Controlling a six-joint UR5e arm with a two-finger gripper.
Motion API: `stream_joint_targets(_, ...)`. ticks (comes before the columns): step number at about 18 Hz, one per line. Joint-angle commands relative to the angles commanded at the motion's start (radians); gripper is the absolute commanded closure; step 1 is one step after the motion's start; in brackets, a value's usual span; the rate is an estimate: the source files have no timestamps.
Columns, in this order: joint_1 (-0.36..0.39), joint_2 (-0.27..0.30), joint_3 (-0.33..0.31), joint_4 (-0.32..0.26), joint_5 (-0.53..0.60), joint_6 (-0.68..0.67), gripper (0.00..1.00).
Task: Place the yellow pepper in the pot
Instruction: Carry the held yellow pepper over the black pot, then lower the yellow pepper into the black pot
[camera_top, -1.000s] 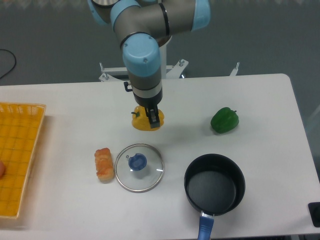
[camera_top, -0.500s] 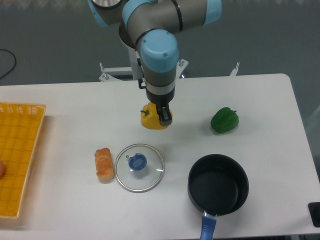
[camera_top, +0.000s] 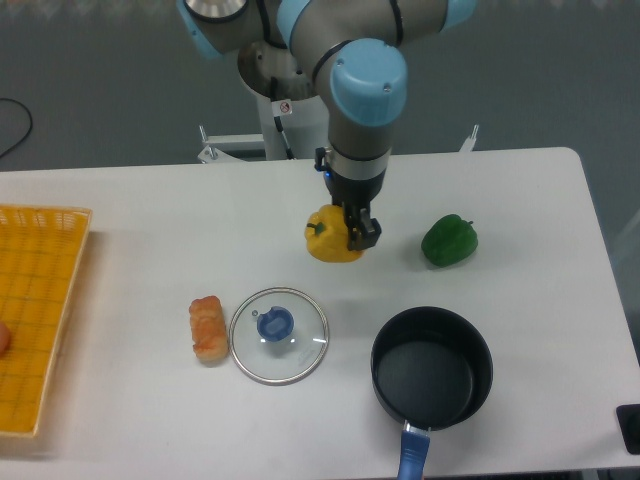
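The yellow pepper (camera_top: 330, 236) is held in my gripper (camera_top: 352, 234), lifted well above the white table near its middle. The jaws are shut on the pepper's right side, and one dark finger (camera_top: 362, 233) shows in front of it. The pot (camera_top: 431, 368), a black saucepan with a blue handle (camera_top: 411, 457), stands at the front right, below and to the right of the pepper. Its inside is dark and holds nothing.
A green bell pepper (camera_top: 449, 240) lies right of the gripper. A glass lid with a blue knob (camera_top: 278, 335) and a bread roll (camera_top: 208, 328) lie at the front left of centre. A yellow basket (camera_top: 40, 310) is at the left edge.
My gripper has carried the yellow pepper to the right across the table, toward the pot's side. The pot's image shifted slightly; other objects stayed put.
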Motion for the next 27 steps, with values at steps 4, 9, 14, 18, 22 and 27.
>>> stream_joint_targets(4,0.035,-0.023,0.017,0.052,-0.008,-0.037,0.48)
stream_joint_targets(9,0.042,-0.081,0.043,0.144,-0.018,-0.109,0.48)
stream_joint_targets(14,0.037,-0.121,0.080,0.192,-0.060,-0.190,0.48)
stream_joint_targets(18,0.038,-0.155,0.117,0.235,-0.061,-0.230,0.48)
stream_joint_targets(22,0.040,-0.184,0.123,0.294,-0.061,-0.261,0.48)
stream_joint_targets(27,0.042,-0.222,0.118,0.345,-0.060,-0.264,0.47)
